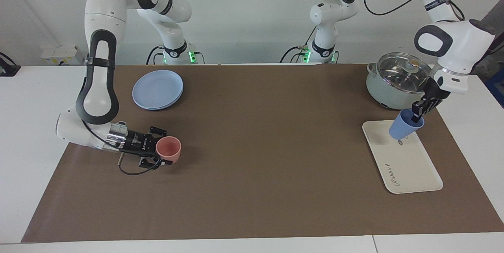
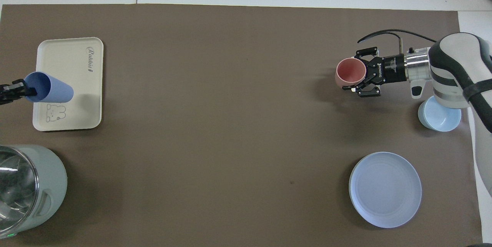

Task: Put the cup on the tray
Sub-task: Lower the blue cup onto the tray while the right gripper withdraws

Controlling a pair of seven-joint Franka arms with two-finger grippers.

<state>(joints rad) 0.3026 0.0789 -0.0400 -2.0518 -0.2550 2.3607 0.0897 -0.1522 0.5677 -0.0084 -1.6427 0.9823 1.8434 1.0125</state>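
Observation:
The periwinkle-blue cup (image 1: 405,126) hangs tilted, its base just over the cream tray (image 1: 409,166) at the end nearer the robots, above the bear drawing. My left gripper (image 1: 416,118) is shut on the cup's rim, one finger inside. From overhead the cup (image 2: 52,92) leans across the tray (image 2: 73,62), with the left gripper (image 2: 27,92) at that view's edge. My right gripper (image 1: 159,152) is held wide around the body of a pink cup (image 1: 169,148), low over the mat toward the right arm's end; overhead shows the right gripper (image 2: 363,78) and the pink cup (image 2: 349,73).
A pale green pot with a glass lid (image 1: 399,81) stands nearer the robots than the tray. A round blue plate (image 1: 157,89) lies near the right arm's base. A light-blue bowl (image 2: 438,115) sits beside the right arm's wrist.

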